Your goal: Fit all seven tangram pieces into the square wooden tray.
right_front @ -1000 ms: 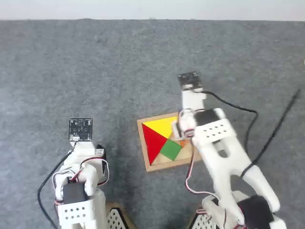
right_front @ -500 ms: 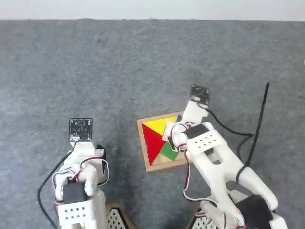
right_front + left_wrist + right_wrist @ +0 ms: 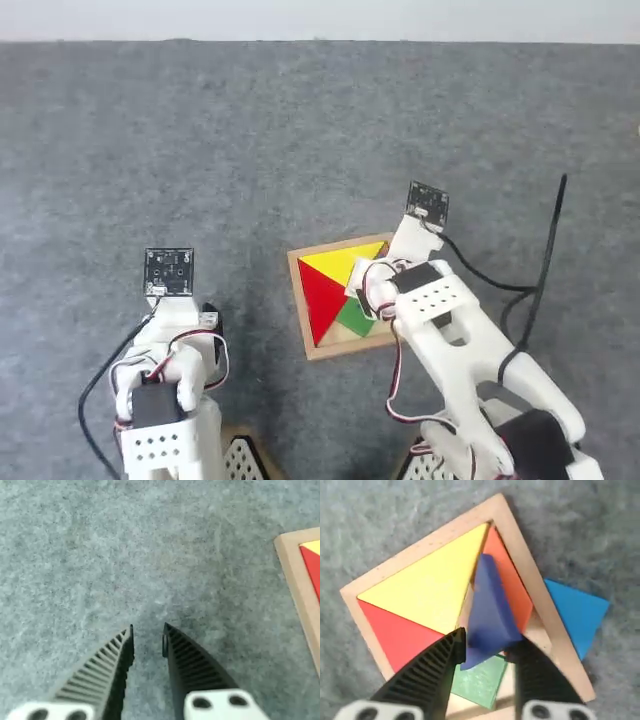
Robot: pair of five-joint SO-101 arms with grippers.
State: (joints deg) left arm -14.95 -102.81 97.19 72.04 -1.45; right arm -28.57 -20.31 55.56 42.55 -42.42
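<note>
At the left, we see the left arm [image 3: 165, 370] folded back close to its base at the near edge, its wrist pointing toward the far side, well apart from the tray [image 3: 345, 346]. The left jaws stand a narrow gap apart over bare surface, with nothing between them. To the right, the right arm [image 3: 450, 330] leans forward from its base and bends down over the tray's right half. The right jaws are clamped on the dark blue piece [image 3: 490, 615], one on each side of its wider end. They hold it tilted above the seam between the yellow piece [image 3: 335, 265] and the orange piece [image 3: 512, 585]; we cannot tell whether its far tip touches them.

The surface [image 3: 250, 150] is grey and felt-like and runs back to a pale wall strip [image 3: 320, 20]. The tray lies on it slightly askew, between the two arms and nearer the right one. A black cable [image 3: 545, 260] loops up on the right arm's outer side.

From above we make out the yellow piece, the red piece [image 3: 320, 295] and the green piece [image 3: 352, 318] lying flat in the tray. The right wrist view adds the orange piece along the tray's rim and the light blue piece [image 3: 575, 615] lying outside on the surface, just beside that rim. The left wrist view catches one corner of the tray off to the side of its jaws
</note>
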